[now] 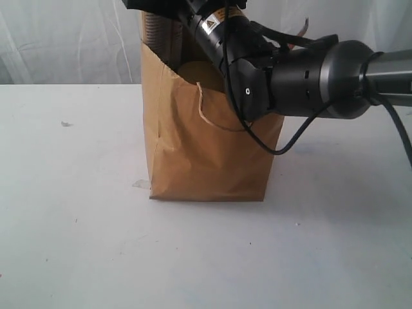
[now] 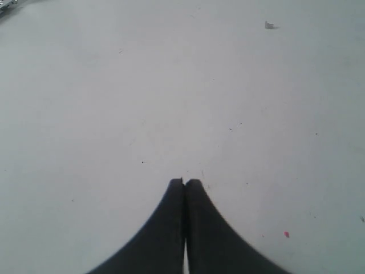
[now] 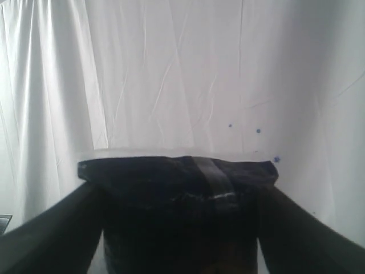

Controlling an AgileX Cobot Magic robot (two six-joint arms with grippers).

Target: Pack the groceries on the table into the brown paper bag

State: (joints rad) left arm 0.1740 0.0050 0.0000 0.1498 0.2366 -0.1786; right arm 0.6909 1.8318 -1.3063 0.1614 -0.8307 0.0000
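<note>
The brown paper bag point(image 1: 206, 148) stands upright in the middle of the white table point(image 1: 71, 244), with a paper-cord handle hanging on its front. My right arm reaches in from the right over the bag's open top. In the right wrist view my right gripper point(image 3: 179, 191) is part open around a dark packet point(image 3: 177, 217) that fills the gap between its fingers point(image 3: 51, 228), with the curtain behind it. A grey ribbed end point(image 1: 158, 32) shows at the bag's top left corner. My left gripper point(image 2: 184, 181) is shut and empty over bare table. A round tan item shows inside the bag's open top.
A white curtain point(image 1: 64, 38) hangs behind the table. Small scuffs and specks point(image 1: 65, 123) mark the tabletop, with a tiny scrap point(image 2: 268, 24) and a red speck point(image 2: 286, 234) near my left gripper.
</note>
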